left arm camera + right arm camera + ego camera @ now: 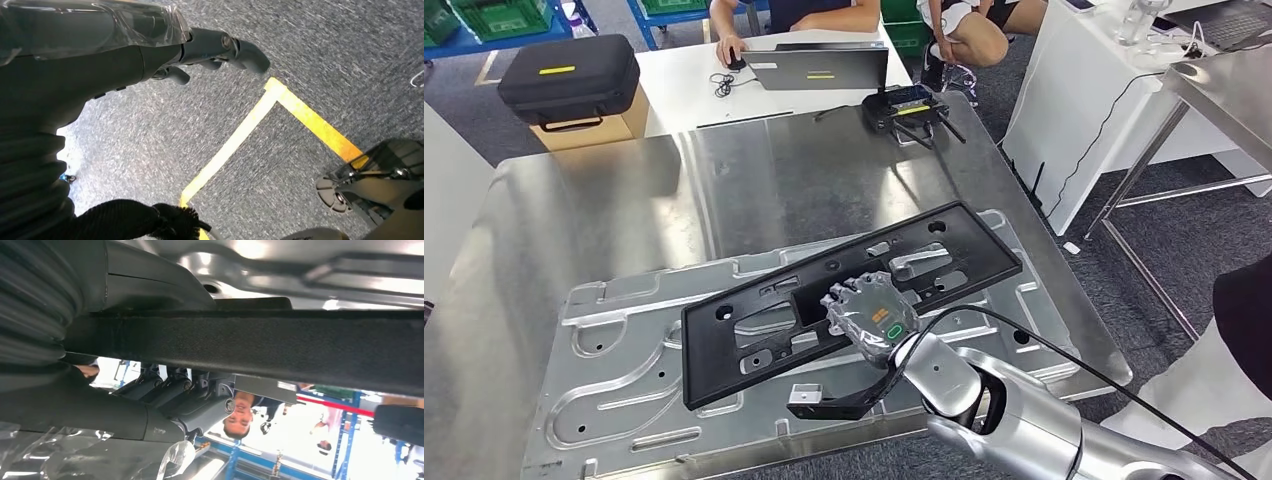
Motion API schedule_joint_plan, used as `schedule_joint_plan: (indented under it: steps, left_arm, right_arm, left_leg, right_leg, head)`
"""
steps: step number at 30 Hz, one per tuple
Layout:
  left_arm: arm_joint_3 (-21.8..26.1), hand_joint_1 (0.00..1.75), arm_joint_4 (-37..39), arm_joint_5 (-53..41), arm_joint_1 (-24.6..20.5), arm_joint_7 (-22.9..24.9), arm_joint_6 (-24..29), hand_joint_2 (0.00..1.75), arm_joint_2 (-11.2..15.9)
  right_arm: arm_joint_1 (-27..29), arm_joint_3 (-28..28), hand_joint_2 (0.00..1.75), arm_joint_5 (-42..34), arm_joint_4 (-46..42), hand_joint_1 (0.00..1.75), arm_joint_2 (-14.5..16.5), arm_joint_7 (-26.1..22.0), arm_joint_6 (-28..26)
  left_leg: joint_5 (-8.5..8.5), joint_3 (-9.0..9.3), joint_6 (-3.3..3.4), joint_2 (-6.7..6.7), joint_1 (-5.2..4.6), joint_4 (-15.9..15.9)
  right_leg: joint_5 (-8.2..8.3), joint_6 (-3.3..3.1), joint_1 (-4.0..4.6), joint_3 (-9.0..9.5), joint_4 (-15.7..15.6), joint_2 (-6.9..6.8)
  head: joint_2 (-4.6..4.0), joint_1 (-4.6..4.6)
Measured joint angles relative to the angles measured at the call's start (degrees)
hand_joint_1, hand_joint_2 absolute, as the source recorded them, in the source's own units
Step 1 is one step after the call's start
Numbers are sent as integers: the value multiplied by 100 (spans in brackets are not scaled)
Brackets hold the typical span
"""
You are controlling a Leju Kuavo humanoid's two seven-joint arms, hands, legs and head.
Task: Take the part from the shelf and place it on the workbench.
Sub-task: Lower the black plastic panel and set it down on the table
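The right robot hand (pixel 871 313), wrapped in clear plastic film, is seen from the head view resting on a long black plastic frame part (pixel 844 295), its fingers curled over an inner edge of an opening in the part. In the right wrist view the dark fingers (pixel 172 390) are closed around the part's textured black bar (pixel 250 342), so the part is held. The black part lies tilted across a large embossed silver metal panel (pixel 624 380), which is spread over the steel table (pixel 574 210). At the far end of the table a black controller with antennas (pixel 906 106) is placed. Beyond it an open laptop (pixel 819 64) sits on a white desk (pixel 679 85), with a person's hand (pixel 727 48) on a mouse beside it.

The left robot hand (pixel 210 52) hangs over grey carpet (pixel 150 135) marked with yellow tape (pixel 260 120); its fingers are loosely extended and nothing is held.
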Motion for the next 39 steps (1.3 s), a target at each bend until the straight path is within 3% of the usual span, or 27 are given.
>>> schedule_joint_plan:
  steps: [2,4,5,6,7,9,11,15,17,19,20,21,22,25,27,30,32,34,35,36,37,39]
  left_arm:
    - [0,0,-1,-1,-3,-4,-6,175,-10]
    - [0,0,-1,-9,-2,-15,-21,175,-19]
    - [0,0,-1,-26,1,-40,-32,175,-24]
    - [-1,0,-1,-48,4,-71,-40,175,-28]
    - [-1,0,-1,-73,6,-102,-45,175,-32]
    - [-2,0,1,-104,4,-129,-46,175,-32]
    - [-3,0,3,-120,-3,-130,-47,175,-21]
    - [-7,0,4,-143,0,-130,-25,175,-7]
    - [-8,0,4,-141,-3,-111,18,87,-1]
    - [-9,0,4,-126,0,-74,48,0,-1]
    - [-9,0,4,-116,3,-58,51,0,-1]
    - [-10,0,4,-111,6,-47,49,0,-1]
    - [-10,0,4,-107,8,-38,40,0,-1]
    - [-11,0,4,-96,5,-24,4,0,0]
    - [-11,0,4,-86,3,-24,-8,0,1]
    - [-11,0,4,-76,12,-26,-24,0,0]
    - [-11,0,4,-70,19,-29,-37,0,-1]
    - [-13,0,4,-64,25,-31,-48,0,-2]
    - [-14,0,4,-62,31,-31,-51,0,-3]
    - [-15,0,4,-60,39,-31,-54,0,-6]
    - [-16,0,4,-56,48,-31,-59,0,-8]
    - [-19,0,4,-41,67,-39,-78,0,-12]
  right_arm:
    - [-16,20,175,-1,4,175,11,-6,3]
    - [-14,48,175,-8,21,175,13,-8,12]
    - [-3,59,175,-13,33,175,10,-8,17]
    - [8,67,131,-17,43,131,7,-9,20]
    - [15,71,87,-19,49,87,5,-8,20]
    - [15,73,0,-21,52,0,4,-7,20]
    - [18,78,0,-26,57,0,9,-7,21]
    - [36,88,0,-37,70,0,13,-7,22]
    - [36,90,0,-38,70,0,14,-7,22]
    - [43,92,0,-42,72,0,13,-9,23]
    - [49,97,0,-46,72,0,13,-11,24]
    - [53,104,0,-56,73,0,12,-12,24]
    - [56,110,0,-64,73,0,12,-12,25]
    - [56,116,0,-86,73,0,13,-7,25]
    - [60,116,0,-98,73,0,14,-2,25]
    - [65,116,0,-116,72,0,13,4,22]
    - [65,117,0,-127,70,0,10,8,20]
    - [76,119,0,-130,72,0,7,11,20]
    - [90,121,0,-130,73,0,5,11,20]
    - [101,123,0,-131,74,0,2,12,20]
    - [108,125,0,-134,75,0,-2,14,20]
    - [107,125,0,-144,76,0,-7,20,20]
  left_leg:
    - [10,96,-6,6,41,-86]
    - [-18,133,18,3,48,-93]
    - [-34,146,18,-1,53,-91]
    - [-51,162,7,-8,64,-88]
    - [-73,182,-16,-16,80,-78]
    - [-150,206,-91,-31,91,-14]
    - [-231,185,-149,-39,78,78]
    - [-337,135,-198,-39,94,216]
    - [-600,-81,-263,-36,120,712]
    - [-919,-480,-309,-34,139,1501]
    - [-982,-636,-314,-34,144,1773]
    - [-940,-701,-305,-34,144,1843]
    - [-793,-649,-283,-35,141,1667]
    - [-223,-151,-158,-34,98,473]
    - [-133,-20,-115,-30,53,141]
    - [-93,43,-82,-30,59,31]
    - [-47,134,-39,-25,89,-75]
    - [-51,167,-3,-20,73,-88]
    - [-58,173,6,-21,63,-87]
    - [-64,178,13,-24,56,-85]
    - [-70,186,16,-28,52,-83]
    - [-93,209,2,-32,49,-69]
  right_leg:
    - [-243,29,16,-219,489,-20]
    - [-518,57,20,-628,1215,-24]
    - [-546,71,15,-773,1424,-25]
    - [-460,87,9,-815,1422,-30]
    - [-268,106,-1,-729,1176,-37]
    - [140,158,-28,-389,406,-56]
    - [272,123,-42,-202,-9,-43]
    - [243,-37,-41,-196,-34,-21]
    - [240,-76,-50,-184,-41,-24]
    - [229,-94,-49,-182,-40,-26]
    - [224,-98,-49,-180,-40,-24]
    - [218,-100,-48,-174,-40,-21]
    - [213,-98,-46,-163,-40,-14]
    - [195,-79,-43,-120,-55,4]
    - [189,-36,-42,-110,-74,7]
    - [172,67,-35,-81,-94,-11]
    - [-51,97,-11,-218,266,-36]
    - [-398,97,1,-566,1000,-44]
    - [-486,99,4,-720,1290,-44]
    - [-472,99,6,-794,1404,-44]
    - [-351,95,6,-756,1290,-45]
    - [44,69,7,-406,549,-51]
  head:
    - [0,9]
    - [-1,13]
    - [-1,13]
    - [-1,14]
    - [0,15]
    - [-1,17]
    - [-1,15]
    - [0,-1]
    - [0,-6]
    - [0,-9]
    - [0,-10]
    - [0,-10]
    - [0,-10]
    - [0,-9]
    - [0,-8]
    - [0,-3]
    - [0,5]
    - [0,9]
    - [0,9]
    - [0,9]
    - [0,9]
    - [0,9]
